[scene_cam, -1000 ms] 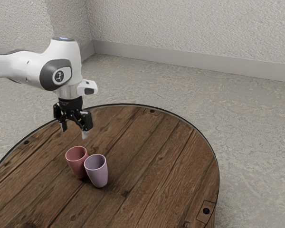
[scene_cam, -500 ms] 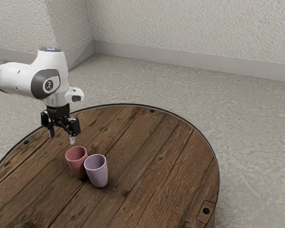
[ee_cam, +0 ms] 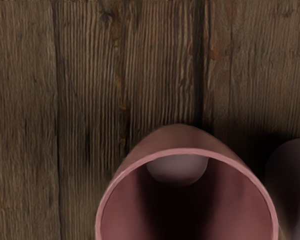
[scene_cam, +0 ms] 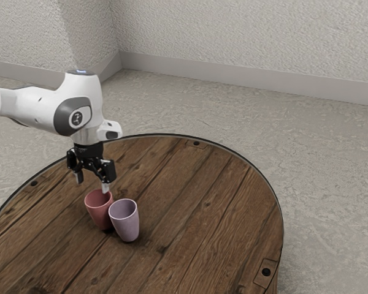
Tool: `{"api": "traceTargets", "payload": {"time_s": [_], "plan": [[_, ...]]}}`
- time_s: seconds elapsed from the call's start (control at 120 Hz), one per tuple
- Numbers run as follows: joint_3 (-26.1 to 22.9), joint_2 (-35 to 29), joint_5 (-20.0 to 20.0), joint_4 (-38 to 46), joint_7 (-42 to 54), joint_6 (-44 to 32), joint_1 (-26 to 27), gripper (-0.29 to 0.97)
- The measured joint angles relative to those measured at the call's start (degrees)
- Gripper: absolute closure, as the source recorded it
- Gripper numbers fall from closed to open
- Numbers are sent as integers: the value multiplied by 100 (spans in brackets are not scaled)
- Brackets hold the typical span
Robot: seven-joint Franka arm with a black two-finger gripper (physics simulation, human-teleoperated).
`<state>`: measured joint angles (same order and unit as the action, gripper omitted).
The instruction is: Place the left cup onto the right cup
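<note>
Currently, the approach step is in hand: the gripper (scene_cam: 93, 179) is positioned open just above the pink cup (scene_cam: 99, 207), at the exterior view's lower left, just beside the purple cup (scene_cam: 124, 219). Next, a straight descent is required, then closure on the pink cup's wall.

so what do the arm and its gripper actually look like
The arm is glossy white with rounded links and a grey round joint cap bearing a small white mark. The gripper is black, two-fingered, with pale fingertips.
</note>
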<state>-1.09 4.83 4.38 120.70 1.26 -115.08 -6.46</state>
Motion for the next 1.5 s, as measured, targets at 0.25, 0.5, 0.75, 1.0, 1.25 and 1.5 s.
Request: {"api": "traceTargets", "payload": {"time_s": [0.25,0.5,0.75,1.0,1.25,1.5], "plan": [[4,80,1,-8,5,-43,13,0],[4,142,27,-9,6,-59,-1,1],[4,190,56,-11,5,-64,-61,5],[10,219,82,-12,4,-94,-57,12],[7,272,122,-9,6,-145,-133,15],[4,406,205,-16,1,-221,-163,19]]}}
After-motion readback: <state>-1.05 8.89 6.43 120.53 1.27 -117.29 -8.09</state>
